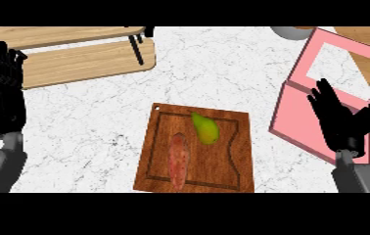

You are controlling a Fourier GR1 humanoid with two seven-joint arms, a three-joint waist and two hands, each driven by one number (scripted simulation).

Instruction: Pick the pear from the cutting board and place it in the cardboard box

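**Pear on the board, both hands apart from it**

Near the lower middle of the frame lies a brown wooden cutting board (198, 151), with a groove running round its face and a small hole at its upper left corner. On it, towards the upper middle, rests the pear (205, 128), green-yellow, its narrow end pointing to the upper left. Just beside it, lower and to the left, lies a long reddish sweet potato (177, 161), set almost upright in the frame; whether the two touch cannot be told.

At the right edge stands the box (300, 116), which shows pink here, with a flap raised toward the upper right. The right hand (334, 116) hangs over it with fingers straight and spread, grasping nothing, well apart from the pear. The left hand (10, 89) shows at the far left edge, fingers up and relaxed, likewise empty.

A pale wooden piece with a black bracket (80, 53) fills the upper left, on the white marbled counter (209, 67). A grey round thing (292, 32) peeks in at the upper right.
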